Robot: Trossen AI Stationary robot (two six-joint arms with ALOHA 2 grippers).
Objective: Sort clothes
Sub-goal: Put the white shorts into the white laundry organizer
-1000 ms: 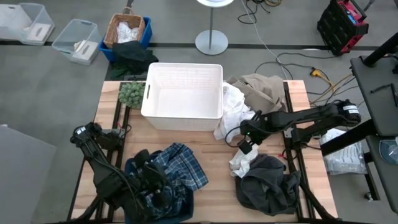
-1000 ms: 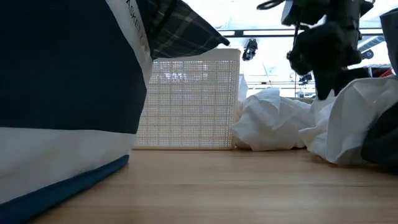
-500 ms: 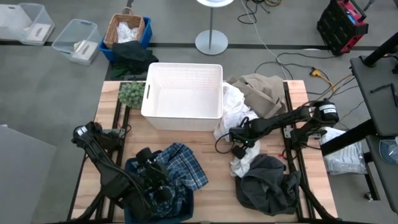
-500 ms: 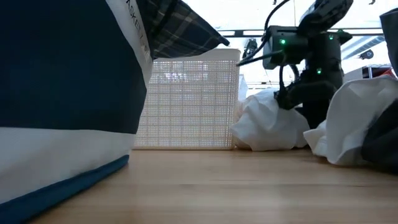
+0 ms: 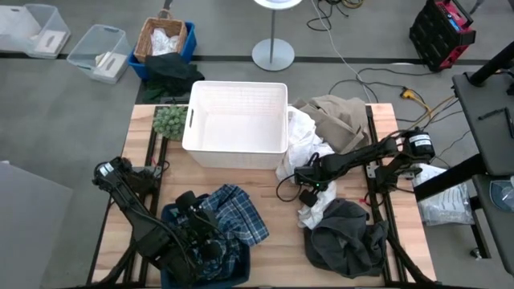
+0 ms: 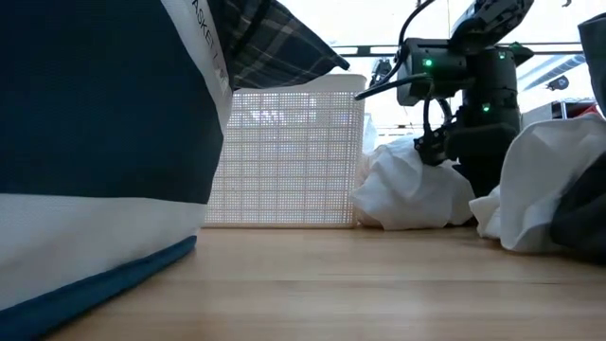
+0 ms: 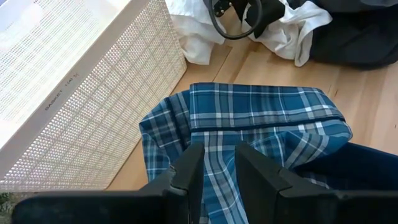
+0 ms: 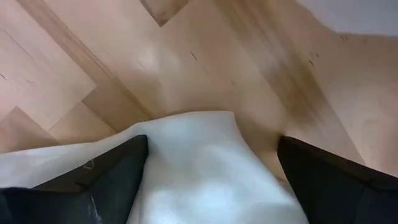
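Note:
A blue-white plaid shirt (image 5: pixel 238 217) lies draped over a dark blue bag (image 5: pixel 234 265) at the table's near left. My left gripper (image 7: pixel 219 171) is over it, slightly open. My right gripper (image 5: pixel 303 183) is open and low at the table's middle. Its fingers stand on either side of a white cloth piece (image 8: pixel 199 162), and I cannot tell whether they touch it. More white cloth (image 5: pixel 301 136) lies beside the white basket (image 5: pixel 237 124). A beige khaki garment (image 5: pixel 341 116) lies at the far right and a dark grey garment (image 5: pixel 345 237) at the near right. My left gripper comes from above. The shirt lies spread on the bag and over its edge (image 7: pixel 261 112). How many layers of it, if any, the gripper holds between its two fingers, I cannot tell.
A small green fuzzy lump (image 5: pixel 169 120) sits at the table's far left corner, next to the white basket. Bare wood shows between the basket and the bag. On the floor beyond the table stand a wicker basket (image 5: pixel 163 36) and clear bins (image 5: pixel 96 52).
My right gripper has gone toward the table's left edge and down, from above the white cloth to low over it, fingers staying open. The clothes have not visibly moved.

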